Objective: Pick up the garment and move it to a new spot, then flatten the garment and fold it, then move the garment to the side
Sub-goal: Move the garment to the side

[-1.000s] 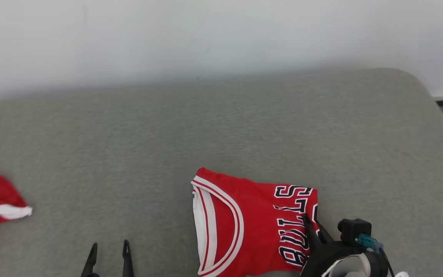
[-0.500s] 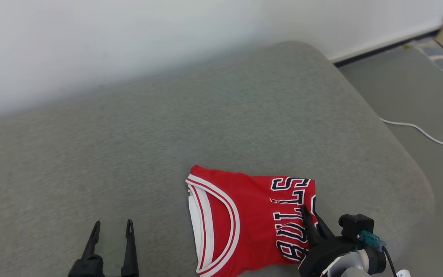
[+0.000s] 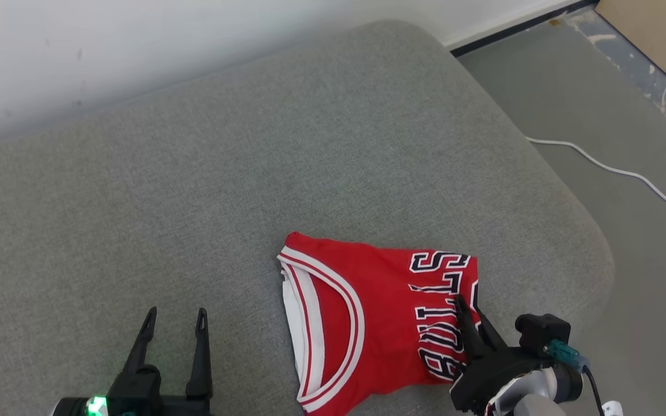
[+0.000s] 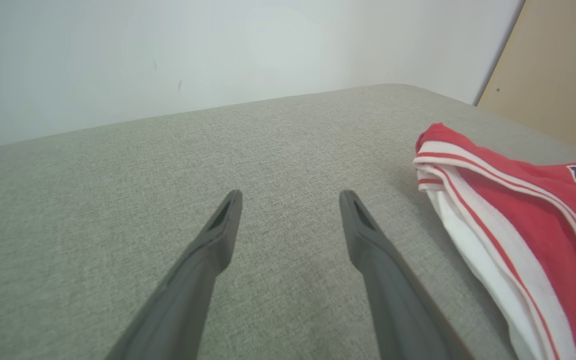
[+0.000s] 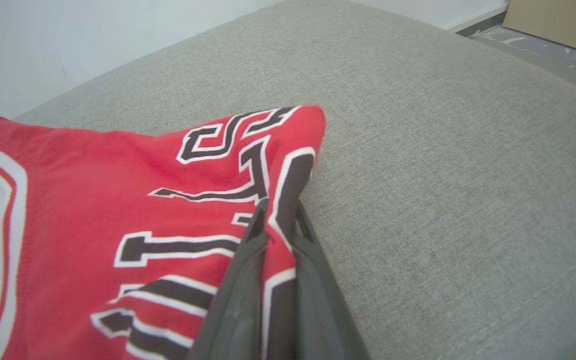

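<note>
My view has swung to the right since a second ago. The floor (image 3: 570,86) and a white cable (image 3: 610,169) have come in on the far right, and the jersey sits in much the same place against my right claw, so I read this as the camera turning and the cloth sliding right with my claw.

The right claw (image 3: 467,306) is clamped on the jersey (image 3: 367,312). In the right wrist view its two fingers are pinched together on the right-hand edge, with a ridge of red cloth and lettering gathered between them. The jersey lies in a compact folded shape on the near right part of the grey cushion (image 3: 252,173), collar trim to the left and lettering to the right.

The left claw (image 3: 176,313) stands apart and empty, low over bare cushion to the left of the jersey and not touching it.

Since the folding looks done, I judge this to be the last step, moving the jersey to the side. Next I would draw it further right with an even pull so the layers don't slip, stop short of the cushion's rounded right edge, and then let go.
</note>
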### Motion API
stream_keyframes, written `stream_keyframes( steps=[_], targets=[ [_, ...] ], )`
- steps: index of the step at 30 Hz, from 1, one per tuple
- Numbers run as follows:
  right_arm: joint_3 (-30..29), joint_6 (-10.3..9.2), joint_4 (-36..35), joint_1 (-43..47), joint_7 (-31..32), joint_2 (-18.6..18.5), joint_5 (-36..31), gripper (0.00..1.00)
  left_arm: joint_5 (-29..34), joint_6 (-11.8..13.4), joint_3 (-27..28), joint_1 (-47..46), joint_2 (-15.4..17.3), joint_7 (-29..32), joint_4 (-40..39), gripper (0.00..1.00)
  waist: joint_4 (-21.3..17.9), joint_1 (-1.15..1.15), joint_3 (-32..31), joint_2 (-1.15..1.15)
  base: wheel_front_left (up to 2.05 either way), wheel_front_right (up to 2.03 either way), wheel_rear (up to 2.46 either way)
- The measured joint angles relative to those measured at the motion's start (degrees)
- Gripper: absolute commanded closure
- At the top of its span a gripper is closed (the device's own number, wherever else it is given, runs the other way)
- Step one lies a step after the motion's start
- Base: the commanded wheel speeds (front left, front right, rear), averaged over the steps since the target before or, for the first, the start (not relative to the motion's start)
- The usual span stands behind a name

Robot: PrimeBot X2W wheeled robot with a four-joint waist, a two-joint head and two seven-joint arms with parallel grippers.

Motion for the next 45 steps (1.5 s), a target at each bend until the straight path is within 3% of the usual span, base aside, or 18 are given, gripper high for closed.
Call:
stream_keyframes(
  steps=[4, 9, 18, 25, 31, 38, 45],
  targets=[
    [-0.74, 0.00, -1.82, -1.65, 0.00, -0.04, -0.47, 1.00, 0.87, -0.41, -0.16, -0.67, 0.32, 0.00, -0.93, 0.00, 0.60, 0.00, 1.87, 0.00, 0.00, 0.00, 0.00],
    [-3.19, 0.00, -3.39, -6.12, 0.00, -0.01, -6.86, 1.00, 2.05, -1.00, -0.99, -2.17, 1.53, 0.00, -2.41, 0.00, 2.05, 0.00, 4.67, 0.00, 0.00, 0.00, 0.00],
    [-14.48, 0.00, 0.81, -18.72, 0.01, -1.27, -15.33, 1.00, 3.43, -0.91, -3.46, -6.32, 3.23, 0.00, -4.16, 0.00, 6.14, 0.01, 9.98, 0.00, 0.00, 0.00, 0.00],
    [-32.42, 0.00, 7.82, -28.64, 0.01, -7.75, -25.44, 1.00, 3.77, 0.10, -5.35, -9.44, 4.41, -0.07, -5.75, 0.00, 11.06, 0.00, 14.58, 0.00, 0.00, 0.00, 0.00],
    [-44.43, 0.00, 8.87, -32.85, -0.01, -11.50, -36.26, 1.00, 3.31, 1.05, -6.47, -10.92, 4.89, -0.34, -6.98, 0.00, 14.97, 0.00, 17.65, 0.00, 0.00, 0.00, 0.00],
    [-52.52, 0.00, 9.68, -35.20, -0.01, -14.86, -44.84, 1.00, 2.64, 2.04, -7.23, -11.89, 4.85, -0.48, -7.53, 0.00, 17.88, -0.01, 19.48, 0.00, 0.00, 0.00, 0.00],
    [-55.68, 0.00, 10.14, -36.81, 0.00, -18.05, -49.38, 1.00, 2.21, 2.57, -7.54, -12.19, 5.05, -0.48, -7.42, 0.00, 18.74, -0.01, 19.61, -0.01, 0.00, 0.00, 0.00]
  ],
)
